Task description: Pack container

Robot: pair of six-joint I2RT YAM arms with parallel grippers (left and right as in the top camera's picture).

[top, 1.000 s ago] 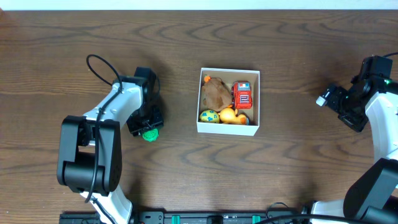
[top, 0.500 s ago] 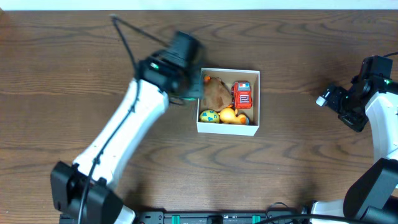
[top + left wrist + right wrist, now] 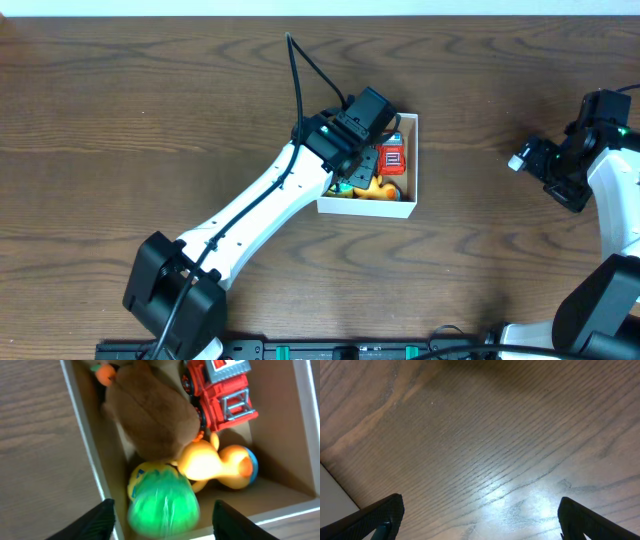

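The left gripper (image 3: 163, 514) hangs over the container (image 3: 366, 207) in the middle of the worktop (image 3: 480, 260), jaws apart, so the green ball (image 3: 160, 505) can drop in beside the yellow duck (image 3: 210, 462). The right gripper (image 3: 480, 510), jaws wide apart too, sits well away.

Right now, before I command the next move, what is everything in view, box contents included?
container: 1, white walls, tan inside, mid-table
plush toy: 1, brown, in the container
toy fire truck: 1, red, in the container beside the plush toy
rubber duck: 1, yellow, in the container
patterned ball: 1, yellow-green, container corner by the duck
green ball: 1, green, blurred, over the patterned ball
table: 1, dark brown wood
left pincer: 1, black, open, flanking the green ball
right pincer: 1, black, open, over the table, far right
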